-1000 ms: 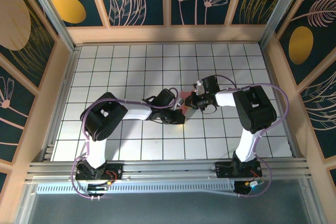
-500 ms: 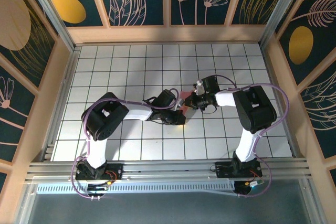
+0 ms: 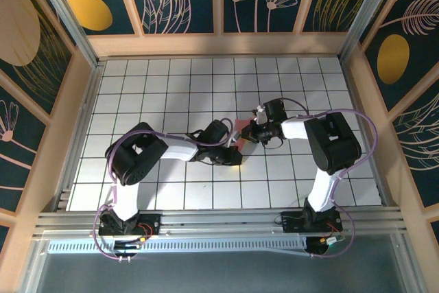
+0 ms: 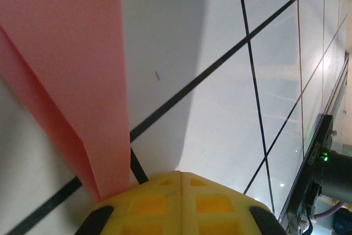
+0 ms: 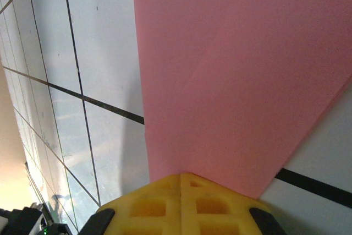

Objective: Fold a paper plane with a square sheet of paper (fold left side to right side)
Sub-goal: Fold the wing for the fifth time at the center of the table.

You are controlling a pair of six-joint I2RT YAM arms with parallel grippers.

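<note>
The salmon-pink sheet of paper [image 3: 241,128] lies on the white grid table between my two grippers, mostly hidden by them. In the left wrist view the paper [image 4: 66,53] shows a folded layer with a long crease, and it runs down beside my shut left gripper [image 4: 181,175], left of the fingertips. My right gripper [image 5: 181,177] is shut too, its tips at the near edge of the flat pink paper [image 5: 236,81]. From above, the left gripper [image 3: 235,150] sits at the paper's near side and the right gripper [image 3: 248,133] at its right side. Whether it forms a paper plane is hidden.
The white tiled table [image 3: 164,87] with black grid lines spreads all round. Wooden walls [image 3: 219,44] close the back and sides. A metal rail [image 3: 219,221] with both arm bases runs along the near edge.
My left arm has shifted slightly, its gripper sliding a little toward the near side of the paper. The right arm and the paper stay almost still.
</note>
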